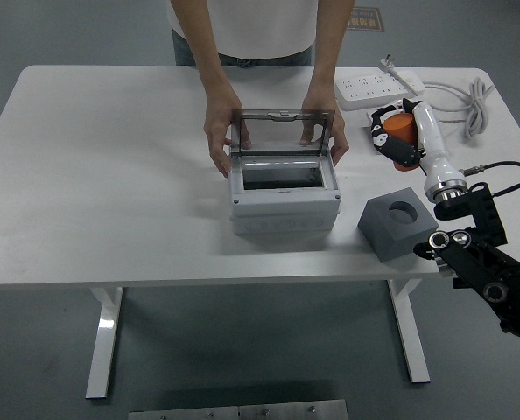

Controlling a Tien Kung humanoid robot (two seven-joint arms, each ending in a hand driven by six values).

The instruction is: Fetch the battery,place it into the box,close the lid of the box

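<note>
White table (111, 175) is carrying a grey plastic box (284, 197), its clear lid (282, 131) being held upright by a person's hands (216, 131). Right hand (398, 136) is gripping the orange cylindrical battery (400, 129) above the table, right of the box.

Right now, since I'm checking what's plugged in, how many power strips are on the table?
2. One long white strip lies at the far right edge. The second sits just nearer, mostly hidden behind the right hand holding the orange battery.

Orange battery (401, 128) held above table, grey box (284, 188) lid raised
</note>
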